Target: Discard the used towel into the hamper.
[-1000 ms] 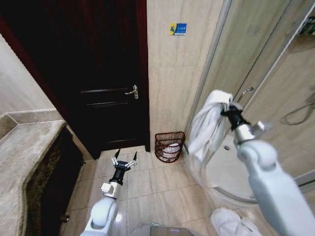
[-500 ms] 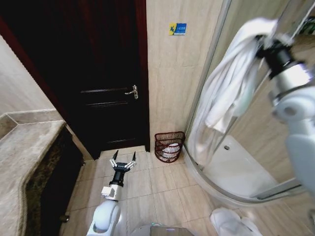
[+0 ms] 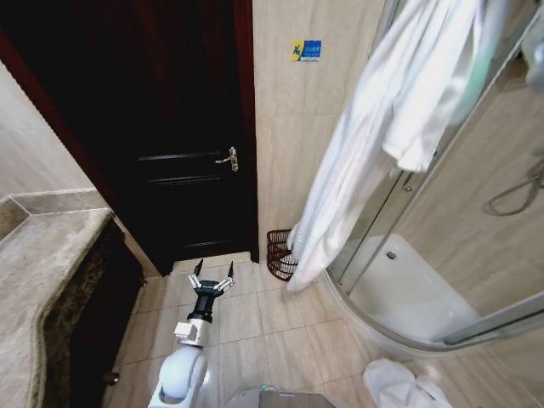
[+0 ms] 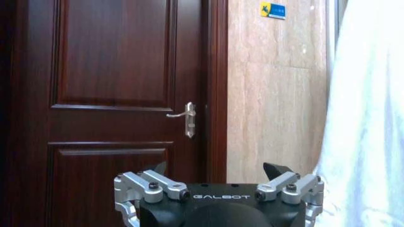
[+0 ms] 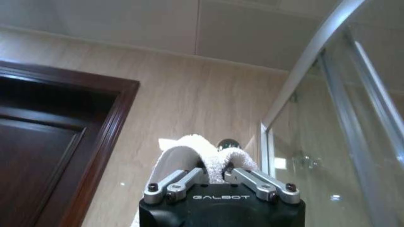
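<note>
while clamped in the right tool (image 5: 218, 176), towel (image 3: 374, 127) high above the hamper (image 3: 278, 250); left tool (image 3: 212, 280) apart.

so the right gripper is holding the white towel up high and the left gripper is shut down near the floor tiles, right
Not quite: the left gripper is open, fingers spread, as the head view shows. The rest holds: the right gripper is clamped on the white towel, held high.

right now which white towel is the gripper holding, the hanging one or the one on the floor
The long hanging towel, pinched at its top by the right gripper. The other towel lies crumpled on the floor tiles by the shower base, untouched.
</note>
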Motion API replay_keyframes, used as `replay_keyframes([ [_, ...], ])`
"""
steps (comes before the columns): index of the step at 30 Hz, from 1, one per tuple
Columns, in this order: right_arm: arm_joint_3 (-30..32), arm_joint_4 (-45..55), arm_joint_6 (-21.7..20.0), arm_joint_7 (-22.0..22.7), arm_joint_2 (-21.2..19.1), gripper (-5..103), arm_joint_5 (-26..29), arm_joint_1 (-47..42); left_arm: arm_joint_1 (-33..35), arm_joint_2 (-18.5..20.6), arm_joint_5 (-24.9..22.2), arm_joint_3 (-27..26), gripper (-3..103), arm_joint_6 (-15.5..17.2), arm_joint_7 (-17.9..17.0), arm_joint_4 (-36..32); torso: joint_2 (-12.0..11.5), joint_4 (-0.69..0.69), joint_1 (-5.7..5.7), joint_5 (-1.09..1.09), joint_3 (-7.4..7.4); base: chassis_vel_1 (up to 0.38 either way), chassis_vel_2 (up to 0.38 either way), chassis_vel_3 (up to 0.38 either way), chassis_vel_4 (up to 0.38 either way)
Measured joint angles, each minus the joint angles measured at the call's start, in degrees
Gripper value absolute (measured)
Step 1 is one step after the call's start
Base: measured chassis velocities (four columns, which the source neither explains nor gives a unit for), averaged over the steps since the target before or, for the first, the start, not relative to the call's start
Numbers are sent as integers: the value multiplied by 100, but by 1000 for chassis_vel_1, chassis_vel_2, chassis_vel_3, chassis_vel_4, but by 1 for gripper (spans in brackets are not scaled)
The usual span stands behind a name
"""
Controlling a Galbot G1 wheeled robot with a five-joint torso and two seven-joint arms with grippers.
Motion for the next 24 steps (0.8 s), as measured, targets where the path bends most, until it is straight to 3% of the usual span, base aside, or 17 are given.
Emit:
replay_keyframes([
  [7,-653,-1230,-5,350,1049,7,-107,775,-28,53,-43,-22,100,2,-48,-18,0,0,1,0,0,0,0,0,0],
  [8,-653,-1230,-5,350,1049,7,-107,775,-28,53,-43,-22,100,2,-48,-18,0,0,1,0,0,0,0,0,0],
  [11,-734,-1944,35,560,1655,7,-265,1069,-49,89,-123,-20,100,2,-45,-30,0,3,1,-2,1,0,0,0,0],
  [18,-664,-3640,399,281,2404,7,-986,1660,-70,161,-324,-69,100,-86,152,-44,0,0,1,2,0,0,0,0,0],
  [24,-498,-4439,596,91,2849,7,-1487,1765,-127,164,-374,-68,100,-115,171,-29,1,-1,-1,1,-1,0,0,0,0],
])
